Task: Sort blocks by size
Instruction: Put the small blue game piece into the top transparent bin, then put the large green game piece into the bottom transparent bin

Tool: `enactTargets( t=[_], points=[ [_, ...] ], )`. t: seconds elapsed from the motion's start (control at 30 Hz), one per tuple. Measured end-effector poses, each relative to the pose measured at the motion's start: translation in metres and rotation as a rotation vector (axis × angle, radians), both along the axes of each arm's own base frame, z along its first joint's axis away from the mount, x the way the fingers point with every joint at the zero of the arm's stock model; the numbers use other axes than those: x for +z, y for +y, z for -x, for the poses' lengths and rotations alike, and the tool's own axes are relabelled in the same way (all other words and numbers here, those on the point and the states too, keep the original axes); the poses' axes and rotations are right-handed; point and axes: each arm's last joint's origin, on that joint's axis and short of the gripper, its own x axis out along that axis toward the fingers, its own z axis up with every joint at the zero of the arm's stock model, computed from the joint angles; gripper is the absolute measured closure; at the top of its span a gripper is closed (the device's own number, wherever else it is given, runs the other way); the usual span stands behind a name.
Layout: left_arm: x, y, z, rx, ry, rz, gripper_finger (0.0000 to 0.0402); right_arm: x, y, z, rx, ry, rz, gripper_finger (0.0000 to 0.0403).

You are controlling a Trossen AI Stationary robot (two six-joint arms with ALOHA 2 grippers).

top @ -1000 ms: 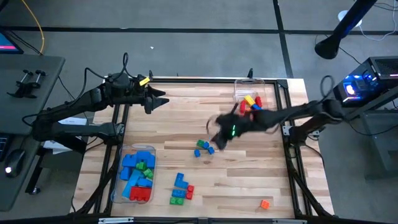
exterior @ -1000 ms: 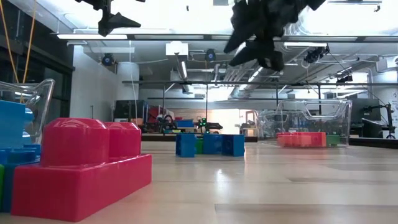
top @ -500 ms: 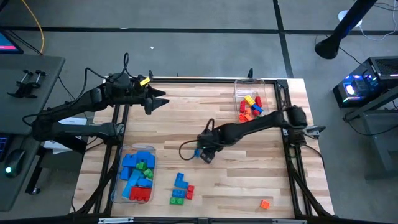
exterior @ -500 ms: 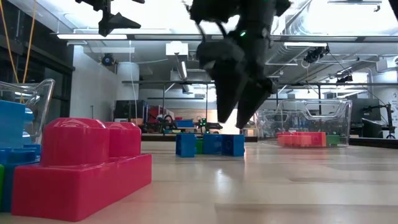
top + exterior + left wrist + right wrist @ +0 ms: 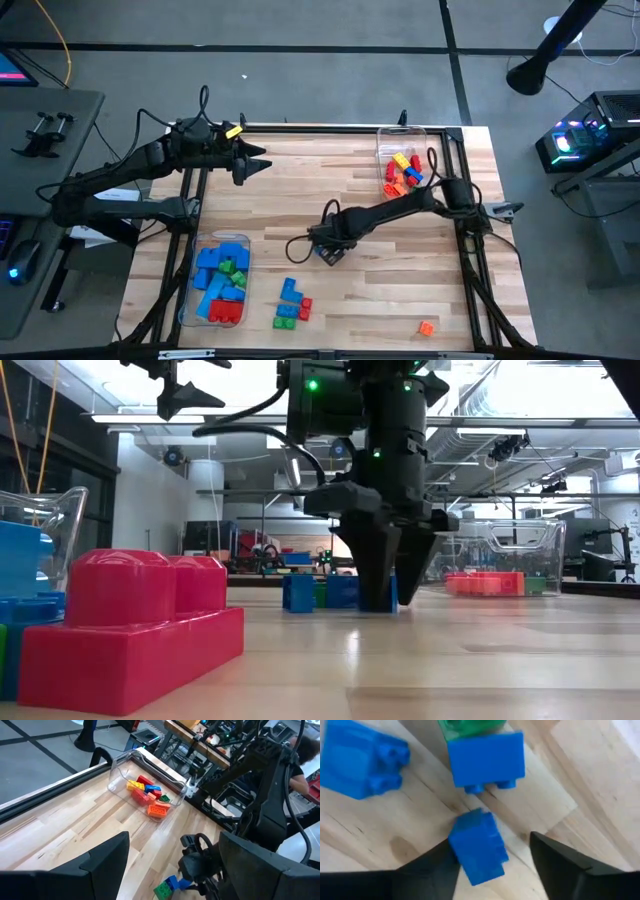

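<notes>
Blue block | lying diagonally on wood | between right claw fingers

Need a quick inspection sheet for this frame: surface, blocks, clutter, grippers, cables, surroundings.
Surface: wooden table, a few blocks in the middle.
Job's things: blue and green blocks at table centre; loose blocks near the front edge; one orange block at front right.
Tubs: left tub holds larger blue, green and red blocks; rear tub holds small red, orange, yellow and blue ones.
Clutter: nothing seen.
Grippers: right gripper down at the centre cluster, fingers astride a small blue block, not closed on it. Left gripper open, raised at rear left.
Cables: loop at the right wrist.
Surroundings: side desk left, electronics right.
</notes>
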Motion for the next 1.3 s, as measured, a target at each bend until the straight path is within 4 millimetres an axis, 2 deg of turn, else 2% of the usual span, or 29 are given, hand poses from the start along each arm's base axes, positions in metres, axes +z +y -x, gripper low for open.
enactTargets(
  t=[0.07, 0.2, 0.33, 0.47, 0.57, 0.7, 0.8, 0.93, 1.0, 1.07, 1.2, 1.3],
  points=[
    [0.000, 0.000, 0.000, 0.000, 0.000, 0.000, 0.0108, 0.001, 0.000, -0.001, 0.004, -0.018, 0.007, 0.0212],
    [0.000, 0.000, 0.000, 0.001, 0.000, 0.000, 0.0108, 0.006, -0.001, 0.000, 0.054, -0.005, 0.039, 0.0315],
    [0.001, 0.000, 0.000, 0.002, -0.007, -0.003, 0.0108, 0.019, -0.006, 0.006, 0.149, 0.083, 0.122, 0.0315],
    [0.002, 0.001, -0.001, 0.004, -0.027, -0.004, 0.0108, 0.057, -0.028, 0.026, 0.165, 0.147, 0.245, 0.0315],
    [0.003, 0.001, -0.001, 0.008, -0.033, 0.006, 0.0108, 0.095, -0.056, 0.056, 0.095, 0.186, 0.375, 0.0315],
    [0.003, 0.000, -0.001, 0.013, -0.037, 0.023, 0.0108, 0.136, -0.099, 0.109, -0.115, 0.112, 0.444, 0.0315],
    [0.003, 0.000, -0.001, 0.021, -0.044, 0.053, 0.0108, 0.146, -0.126, 0.154, -0.269, 0.073, 0.471, 0.0315],
    [0.002, -0.004, -0.003, 0.000, -0.043, 0.066, 0.0108, 0.140, -0.150, 0.200, -0.442, -0.002, 0.478, 0.0314],
    [0.001, -0.005, -0.006, -0.013, -0.038, 0.078, 0.0108, 0.134, -0.158, 0.213, -0.508, -0.075, 0.449, 0.0290],
    [0.000, -0.007, -0.012, -0.025, -0.048, 0.094, 0.0108, 0.128, -0.163, 0.220, -0.528, -0.157, 0.415, 0.0240],
    [0.001, -0.010, -0.032, -0.066, -0.111, 0.106, 0.0108, 0.120, -0.169, 0.224, -0.509, -0.287, 0.366, 0.0152],
    [0.001, -0.012, -0.053, -0.134, -0.189, 0.128, 0.0108, 0.121, -0.171, 0.222, -0.494, -0.352, 0.356, 0.0119]
  ],
)
